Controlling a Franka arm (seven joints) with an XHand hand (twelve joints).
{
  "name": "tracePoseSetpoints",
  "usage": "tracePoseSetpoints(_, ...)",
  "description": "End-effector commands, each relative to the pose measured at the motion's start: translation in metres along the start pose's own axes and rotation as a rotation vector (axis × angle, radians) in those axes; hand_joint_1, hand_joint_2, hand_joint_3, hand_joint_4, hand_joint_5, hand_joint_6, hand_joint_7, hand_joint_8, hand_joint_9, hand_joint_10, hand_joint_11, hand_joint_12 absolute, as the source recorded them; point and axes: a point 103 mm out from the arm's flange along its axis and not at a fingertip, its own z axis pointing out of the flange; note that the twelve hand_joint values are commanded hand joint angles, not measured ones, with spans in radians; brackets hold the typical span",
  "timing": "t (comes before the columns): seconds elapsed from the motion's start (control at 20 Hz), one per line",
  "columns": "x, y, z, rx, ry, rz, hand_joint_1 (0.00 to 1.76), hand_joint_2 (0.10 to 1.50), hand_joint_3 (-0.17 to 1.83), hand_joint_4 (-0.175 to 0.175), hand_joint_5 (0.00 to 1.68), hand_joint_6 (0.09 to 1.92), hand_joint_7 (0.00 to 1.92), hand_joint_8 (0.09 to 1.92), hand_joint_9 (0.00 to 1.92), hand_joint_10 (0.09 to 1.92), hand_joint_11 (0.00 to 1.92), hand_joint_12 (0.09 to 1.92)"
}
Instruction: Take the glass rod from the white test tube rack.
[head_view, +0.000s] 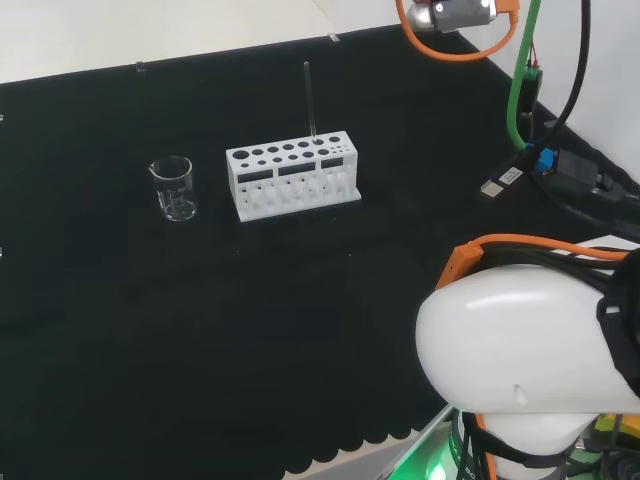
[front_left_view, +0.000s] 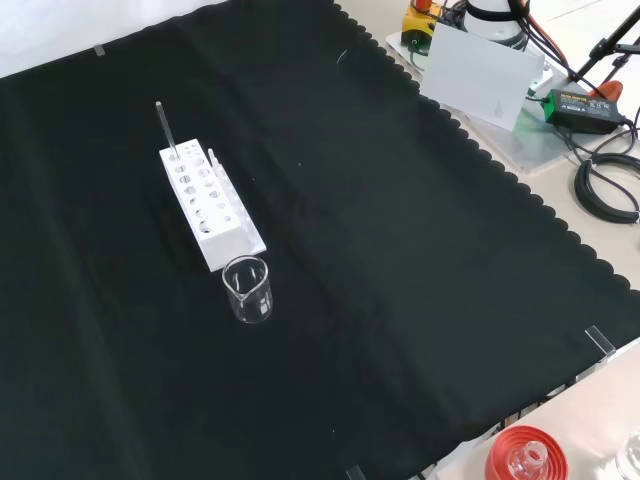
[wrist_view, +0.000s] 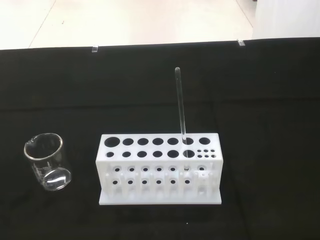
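The rod (wrist_view: 180, 107) stands nearly straight up in a hole of the rack (wrist_view: 159, 170). A beaker (wrist_view: 47, 161) sits apart, at the rack's 9 o'clock in the wrist view. I cannot tell how the hand is. The rod looks thin, light, slippery and easy to break. Pinch its bare top part, then lift straight up.
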Motion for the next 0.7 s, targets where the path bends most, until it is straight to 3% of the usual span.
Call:
tracePoseSetpoints(0.05, -0.009, -0.095, -0.053, -0.092, -0.029, 0.1, 0.45, 0.73, 0.49, 0.05, 0.06, 0.09, 0.12, 0.15, 0.35, 0.09, 0.36, 0.1)
tracePoseSetpoints(0.15, -0.011, -0.104, -0.058, -0.096, -0.037, 0.11, 0.32, 0.84, 0.36, 0.073, 0.01, 0.09, 0.03, 0.09, 0.08, 0.09, 0.08, 0.09)
tracePoseSetpoints(0.4, -0.01, -0.105, -0.06, -0.116, -0.047, 0.095, 0.3, 0.92, 0.23, 0.075, 0.01, 0.09, 0.01, 0.09, 0.0, 0.19, 0.01, 0.09)
tracePoseSetpoints(0.55, -0.01, -0.103, -0.06, -0.113, -0.044, 0.093, 0.31, 0.94, 0.17, 0.071, 0.04, 0.09, 0.05, 0.09, 0.0, 0.32, 0.0, 0.38)
tracePoseSetpoints(0.7, -0.009, -0.103, -0.058, -0.104, -0.076, 0.11, 0.32, 0.95, 0.15, 0.07, 0.05, 0.09, 0.06, 0.09, 0.0, 0.37, 0.0, 0.51)
